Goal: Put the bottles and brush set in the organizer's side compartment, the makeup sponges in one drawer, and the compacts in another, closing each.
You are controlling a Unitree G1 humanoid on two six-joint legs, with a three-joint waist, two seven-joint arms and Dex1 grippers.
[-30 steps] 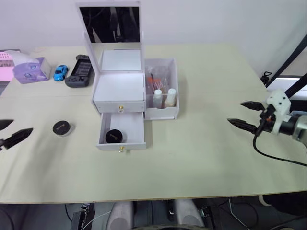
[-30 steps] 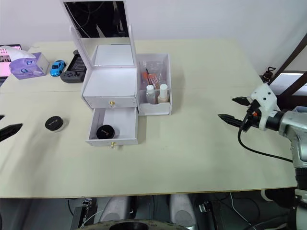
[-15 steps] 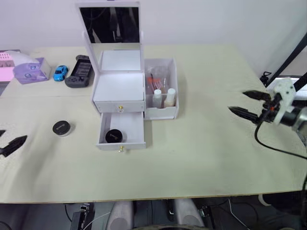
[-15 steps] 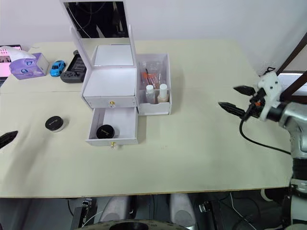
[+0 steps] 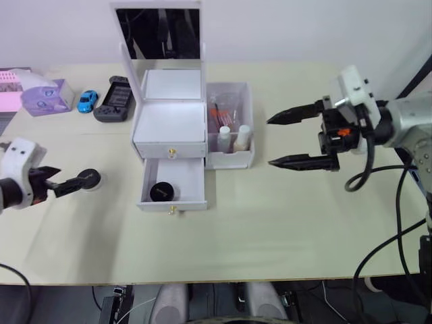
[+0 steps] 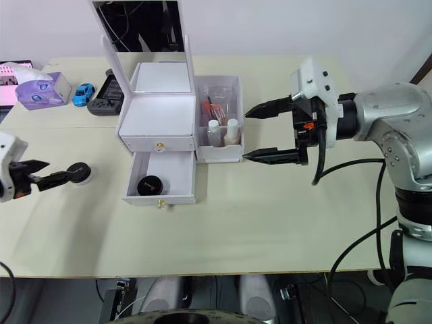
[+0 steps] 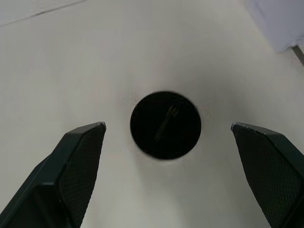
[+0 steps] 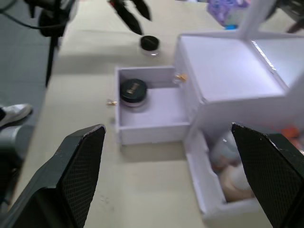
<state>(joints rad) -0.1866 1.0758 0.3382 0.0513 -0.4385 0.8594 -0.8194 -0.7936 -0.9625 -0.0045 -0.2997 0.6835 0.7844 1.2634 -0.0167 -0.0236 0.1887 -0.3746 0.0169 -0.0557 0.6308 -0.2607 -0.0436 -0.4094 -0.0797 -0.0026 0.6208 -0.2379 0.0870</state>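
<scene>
Left pincer (image 7: 166, 137) spread around the loose black compact (image 7: 165, 124) on worktop (image 7: 71, 71): likely light, rigid, slick; grip across its rim.

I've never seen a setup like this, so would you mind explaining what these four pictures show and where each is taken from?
It is a two-armed humanoid robot at a table. Two pictures look down from its head; the other two look along each wrist.

The left gripper, jaws open, is beside a round black compact on the table, holding nothing. The right gripper, also open and empty, hovers beside the white organizer. Its lower drawer is pulled out with another black compact inside. The side compartment holds two small bottles and a brush set.
</scene>
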